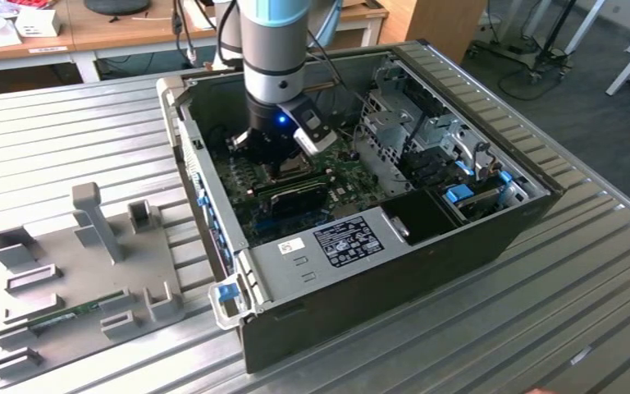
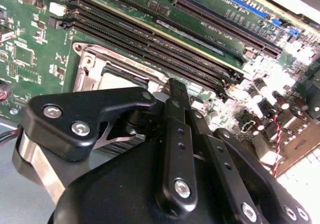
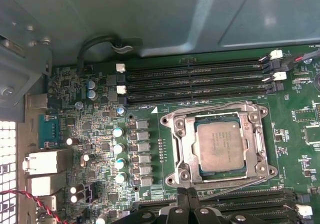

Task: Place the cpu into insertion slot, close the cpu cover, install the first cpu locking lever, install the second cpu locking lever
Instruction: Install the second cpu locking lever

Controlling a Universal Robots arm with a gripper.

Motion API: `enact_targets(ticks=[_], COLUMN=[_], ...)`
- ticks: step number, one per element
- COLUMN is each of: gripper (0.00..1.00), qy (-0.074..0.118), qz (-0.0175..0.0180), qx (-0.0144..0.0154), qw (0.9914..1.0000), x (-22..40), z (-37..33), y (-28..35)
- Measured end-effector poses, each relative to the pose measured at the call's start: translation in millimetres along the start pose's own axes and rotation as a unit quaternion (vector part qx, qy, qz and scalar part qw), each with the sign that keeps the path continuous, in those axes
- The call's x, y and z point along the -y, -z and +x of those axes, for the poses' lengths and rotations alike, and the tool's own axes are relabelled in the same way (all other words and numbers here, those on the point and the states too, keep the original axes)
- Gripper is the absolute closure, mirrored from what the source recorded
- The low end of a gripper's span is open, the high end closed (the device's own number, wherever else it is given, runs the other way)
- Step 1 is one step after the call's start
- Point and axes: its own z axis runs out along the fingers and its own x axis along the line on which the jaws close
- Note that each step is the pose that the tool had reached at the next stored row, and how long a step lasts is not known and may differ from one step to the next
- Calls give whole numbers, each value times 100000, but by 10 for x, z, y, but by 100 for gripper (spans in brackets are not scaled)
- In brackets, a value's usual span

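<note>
The cpu (image 3: pixel 222 146), a dull silvery-tan square, lies flat in the insertion slot (image 3: pixel 176 149) on the green board. The shiny cpu cover (image 3: pixel 256 134) lies down around the chip, which shows through its window. Thin wire locking levers run along two opposite sides of the socket, one (image 3: pixel 215 107) by the memory slots and one (image 3: pixel 235 183) on the gripper's side. My gripper (image 3: pixel 187 198) is shut with nothing held, its tips right at the socket's edge beside that lever. In the second wrist view the gripper (image 2: pixel 178 89) hides much of the insertion slot (image 2: pixel 95 66). In the exterior view the gripper (image 1: pixel 279 158) reaches down into the case.
The open computer case (image 1: pixel 479 238) lies on a slatted metal table (image 1: pixel 63 139). Long black memory slots (image 3: pixel 200 76) flank the socket, and a row of capacitors (image 3: pixel 119 149) stands beside it. A drive cage (image 1: pixel 425 139) fills the case's side at the exterior view's right. A grey fixture plate (image 1: pixel 75 271) lies at that view's left.
</note>
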Motion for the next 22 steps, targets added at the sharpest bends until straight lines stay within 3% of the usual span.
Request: enact_targets(ticks=[10, 14, 22], gripper=[90, 90, 90], qy=[3, -24, -24], qz=[20, 39, 18], qx=[-1, -281, -303], qw=[100000, 100000, 100000], x=[3, 3, 4], z=[19, 19, 19], y=[-16, -17, -24])
